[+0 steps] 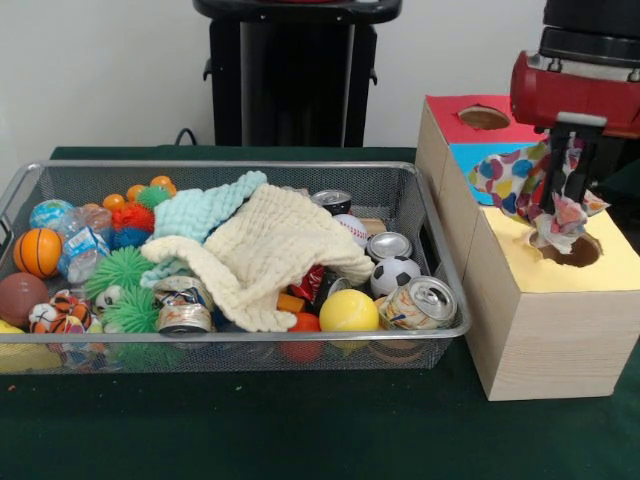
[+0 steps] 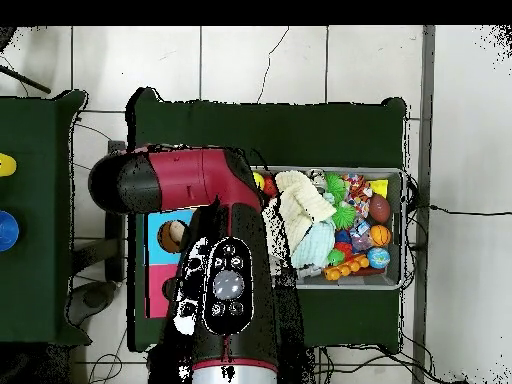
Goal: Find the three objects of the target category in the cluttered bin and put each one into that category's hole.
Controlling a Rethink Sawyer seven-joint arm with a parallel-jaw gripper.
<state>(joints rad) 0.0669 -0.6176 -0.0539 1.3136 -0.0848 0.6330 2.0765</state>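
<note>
Red arm: arm (image 1: 575, 85) comes down at the right of the front view, over the box; in the overhead view it covers most of the box.
Hand: hand (image 1: 566, 195) is closed on the patterned cloth, directly above the hole in the yellow section.
Patterned cloth: polka-dot cloth (image 1: 545, 190) hangs from the hand, its lower end bunched at the rim of the yellow hole (image 1: 572, 250); whether it touches the rim cannot be told.
Box: wooden box (image 1: 545, 330) stands just beside the bin on the green table (image 1: 300, 430); top in three sections, pink at the far end with its own hole (image 1: 484, 117), blue in the middle, yellow nearest.
Bin: wire mesh bin (image 1: 230, 335) sits left of the box in the front view, crowded.
Cloths in bin: cream cloth (image 1: 265, 260) lies spread over the middle of the clutter; a mint-green cloth (image 1: 205, 210) lies partly under it, toward the far side.
Other contents: yellow ball (image 1: 348, 312), soccer ball (image 1: 395, 275), baseball (image 1: 352, 230), small basketball (image 1: 38, 252), green spiky balls (image 1: 120, 272), several cans, one crushed can (image 1: 420, 303) at the near right corner.
</note>
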